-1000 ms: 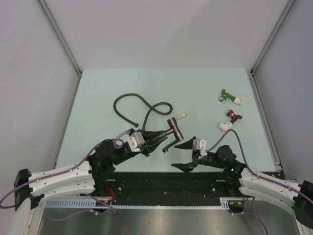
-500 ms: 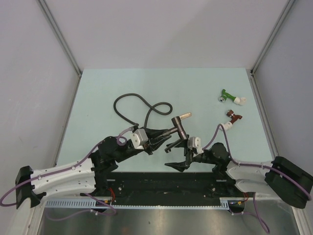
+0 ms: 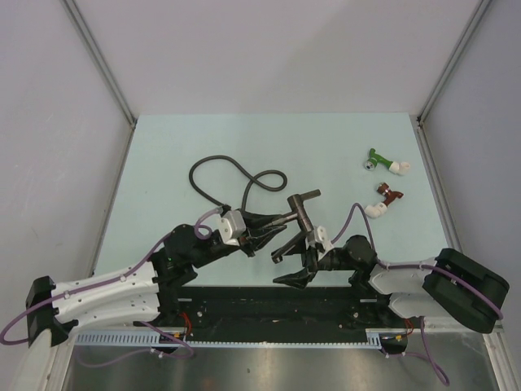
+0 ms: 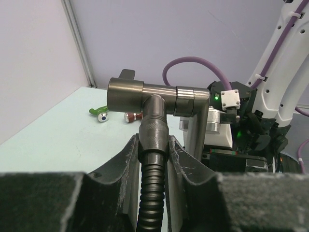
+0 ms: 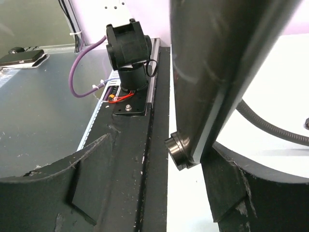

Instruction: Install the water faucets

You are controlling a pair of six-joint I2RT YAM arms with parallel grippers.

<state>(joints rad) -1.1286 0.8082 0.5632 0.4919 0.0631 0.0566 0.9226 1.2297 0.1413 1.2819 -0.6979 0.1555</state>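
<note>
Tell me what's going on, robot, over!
Left hand clamped on faucet. Right hand open near its arm. Hose attached, fittings off to the side.

Table [image 3: 163,155], black hose [image 3: 218,157], green fitting [image 3: 377,157], red fitting [image 3: 389,192]

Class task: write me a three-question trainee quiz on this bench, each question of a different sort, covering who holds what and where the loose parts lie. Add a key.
1. True or false: the jaws of the left gripper are empty.
2. Multiple choice: the right gripper is
A) shut on a cable
B) open, with the arm of the faucet between its jaws
C) open, with nothing between its jaws
3. Short answer: on which side of the table, by the robot's own sides, do the green fitting and the red fitting lie?

Key
1. False: they clamp the faucet's stem end.
2. C
3. Right
</note>
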